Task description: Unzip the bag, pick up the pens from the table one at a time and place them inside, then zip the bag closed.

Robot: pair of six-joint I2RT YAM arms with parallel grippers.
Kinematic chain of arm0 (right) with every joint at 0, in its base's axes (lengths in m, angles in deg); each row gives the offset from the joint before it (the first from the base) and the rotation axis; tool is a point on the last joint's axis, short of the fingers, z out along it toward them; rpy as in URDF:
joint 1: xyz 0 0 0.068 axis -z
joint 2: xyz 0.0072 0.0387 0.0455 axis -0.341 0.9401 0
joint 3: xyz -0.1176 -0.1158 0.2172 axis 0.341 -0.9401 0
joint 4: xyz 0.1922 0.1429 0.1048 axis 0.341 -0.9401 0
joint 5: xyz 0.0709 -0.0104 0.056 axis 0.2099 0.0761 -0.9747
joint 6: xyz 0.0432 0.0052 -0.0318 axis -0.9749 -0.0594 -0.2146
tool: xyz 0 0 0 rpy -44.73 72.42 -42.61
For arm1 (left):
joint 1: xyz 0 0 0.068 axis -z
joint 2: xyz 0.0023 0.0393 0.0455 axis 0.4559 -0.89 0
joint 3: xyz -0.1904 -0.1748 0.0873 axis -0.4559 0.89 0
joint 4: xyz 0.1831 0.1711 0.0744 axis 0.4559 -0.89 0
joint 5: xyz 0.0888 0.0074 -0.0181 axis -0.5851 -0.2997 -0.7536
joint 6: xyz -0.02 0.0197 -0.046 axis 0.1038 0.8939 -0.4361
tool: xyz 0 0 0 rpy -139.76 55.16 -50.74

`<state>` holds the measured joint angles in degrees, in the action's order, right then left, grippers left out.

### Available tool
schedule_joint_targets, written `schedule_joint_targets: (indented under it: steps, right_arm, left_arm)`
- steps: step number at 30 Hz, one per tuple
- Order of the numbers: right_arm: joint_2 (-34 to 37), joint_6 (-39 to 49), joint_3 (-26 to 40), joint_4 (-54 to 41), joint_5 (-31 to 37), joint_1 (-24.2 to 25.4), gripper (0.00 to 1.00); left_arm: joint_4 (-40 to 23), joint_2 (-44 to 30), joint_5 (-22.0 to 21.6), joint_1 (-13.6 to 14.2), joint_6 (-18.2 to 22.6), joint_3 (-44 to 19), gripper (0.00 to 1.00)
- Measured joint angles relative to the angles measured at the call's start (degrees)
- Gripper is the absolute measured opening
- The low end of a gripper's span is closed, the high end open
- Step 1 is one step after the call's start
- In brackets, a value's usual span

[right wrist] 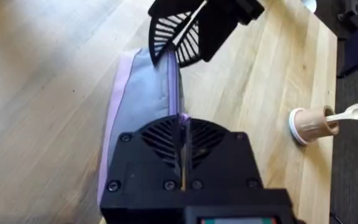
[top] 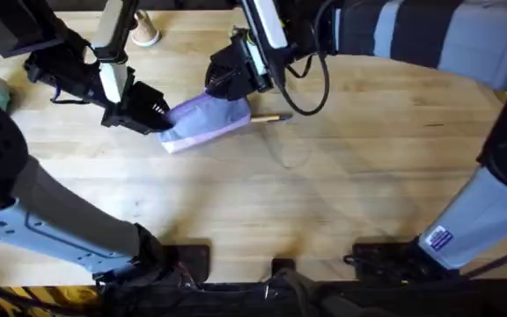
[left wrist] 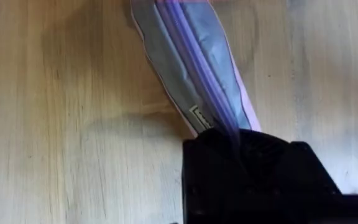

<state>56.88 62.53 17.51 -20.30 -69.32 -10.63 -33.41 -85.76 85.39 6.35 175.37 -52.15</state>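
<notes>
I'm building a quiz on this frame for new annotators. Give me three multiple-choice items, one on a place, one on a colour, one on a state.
1. Where does the pen lie?
A. On the table at the bag's right end
B. On top of the bag
C. By the arm bases

2. What colour is the bag?
A. Green
B. Lavender-purple
C. Red

3. How is the bag held?
A. By no hand
B. By the left hand alone
C. By both hands, one at each end

Answers:
1. A: in the overhead view the pen rests on the table, poking out beside the bag's right end.
2. B: the fabric looks lavender in all three views.
3. C: the left hand is shut on the bag's left end, and the right hand is pinched on its zipper ridge.
</notes>
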Motion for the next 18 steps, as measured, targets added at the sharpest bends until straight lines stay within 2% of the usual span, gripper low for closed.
schedule_joint_targets:
  steps: [11, 18]
  right_arm:
    - [0.0, -13.2, 0.0, 15.2, 6.3, -7.9, 0.034]
    - [0.8, -15.8, 0.0, 16.4, 7.9, -12.2, 0.034]
  left_arm:
    - [-0.4, 0.0, -1.6, -0.9, 0.0, 0.0, 0.042]
    - [-1.0, 0.0, -2.9, -1.0, 0.0, 0.0, 0.042]
